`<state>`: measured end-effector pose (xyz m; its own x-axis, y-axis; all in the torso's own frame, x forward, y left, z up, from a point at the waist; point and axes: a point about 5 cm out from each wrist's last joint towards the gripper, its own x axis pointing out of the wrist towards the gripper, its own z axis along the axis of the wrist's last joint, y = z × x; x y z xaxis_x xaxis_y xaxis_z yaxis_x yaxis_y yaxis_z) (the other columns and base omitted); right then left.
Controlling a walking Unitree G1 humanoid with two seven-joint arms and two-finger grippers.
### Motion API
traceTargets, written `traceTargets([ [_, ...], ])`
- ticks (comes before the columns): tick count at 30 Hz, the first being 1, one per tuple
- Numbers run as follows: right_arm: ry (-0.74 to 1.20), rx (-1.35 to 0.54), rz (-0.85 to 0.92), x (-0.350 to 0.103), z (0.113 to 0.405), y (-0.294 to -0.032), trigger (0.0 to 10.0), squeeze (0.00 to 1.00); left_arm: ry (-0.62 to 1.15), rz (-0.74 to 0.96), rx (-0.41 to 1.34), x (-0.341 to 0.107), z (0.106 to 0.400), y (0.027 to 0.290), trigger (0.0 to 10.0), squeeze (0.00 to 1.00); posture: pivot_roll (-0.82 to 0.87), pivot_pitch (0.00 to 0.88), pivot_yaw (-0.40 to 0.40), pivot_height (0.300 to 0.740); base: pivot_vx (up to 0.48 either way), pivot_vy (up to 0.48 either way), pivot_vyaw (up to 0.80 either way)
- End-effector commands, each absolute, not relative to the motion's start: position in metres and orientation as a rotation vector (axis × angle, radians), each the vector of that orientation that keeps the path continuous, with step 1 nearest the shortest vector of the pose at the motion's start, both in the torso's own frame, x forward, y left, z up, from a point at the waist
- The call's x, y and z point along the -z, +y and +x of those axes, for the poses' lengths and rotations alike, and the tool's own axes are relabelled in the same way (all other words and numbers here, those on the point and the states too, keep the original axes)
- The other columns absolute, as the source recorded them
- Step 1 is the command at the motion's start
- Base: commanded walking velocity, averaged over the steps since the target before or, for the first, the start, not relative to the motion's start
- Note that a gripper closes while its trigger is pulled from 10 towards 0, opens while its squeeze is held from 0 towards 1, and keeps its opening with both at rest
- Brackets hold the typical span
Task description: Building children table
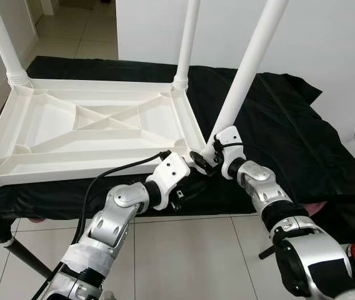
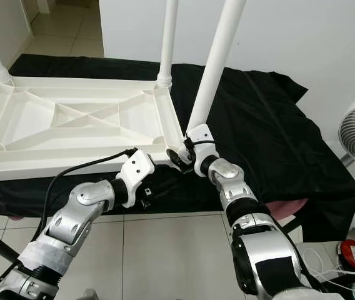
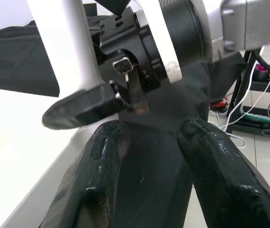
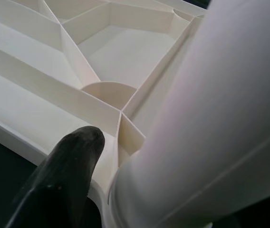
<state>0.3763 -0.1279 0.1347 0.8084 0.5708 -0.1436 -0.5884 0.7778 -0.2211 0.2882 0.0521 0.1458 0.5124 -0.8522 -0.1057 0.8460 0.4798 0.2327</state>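
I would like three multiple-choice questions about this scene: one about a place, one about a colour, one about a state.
1. Where does the tabletop lie?
A. on a black cloth
B. on the bare floor
C. on a wooden shelf

2. What colour are the legs?
A. red
B. white
C. blue

3. How does the leg at the right gripper stand?
A. flat on the cloth
B. straight upright
C. tilted

Answers:
1 A, the black cloth spreads under and beside the upside-down tabletop.
2 B, the far leg and the tilted one are both white.
3 C, it leans away from the corner while the far leg rises nearly straight. The left gripper is just below that corner.
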Motion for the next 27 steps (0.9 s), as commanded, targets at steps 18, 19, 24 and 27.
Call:
traceTargets([
  [18,0.090,-0.516,-0.219,-0.123,0.374,-0.148,0.0,0.00,-0.032,0.262,1.000,-0.147,0.288,0.051,10.0,0.00,0.07,0.001,-0.104,0.740,0.000,0.000,0.00],
  [19,0.075,-0.489,-0.204,-0.122,0.373,-0.149,0.0,0.00,-0.033,0.257,0.996,-0.147,0.289,0.050,10.0,0.00,0.06,0.004,-0.102,0.740,0.000,0.000,0.00],
  [24,0.034,-0.411,-0.115,-0.120,0.371,-0.146,0.0,0.00,-0.036,0.252,0.992,-0.148,0.289,0.051,10.0,0.00,0.05,0.012,-0.098,0.740,0.000,0.000,0.00],
  [27,0.007,-0.327,-0.033,-0.120,0.369,-0.141,0.0,0.00,-0.026,0.243,0.975,-0.147,0.291,0.054,10.0,0.00,0.04,0.015,-0.091,0.740,0.000,0.000,0.00],
])
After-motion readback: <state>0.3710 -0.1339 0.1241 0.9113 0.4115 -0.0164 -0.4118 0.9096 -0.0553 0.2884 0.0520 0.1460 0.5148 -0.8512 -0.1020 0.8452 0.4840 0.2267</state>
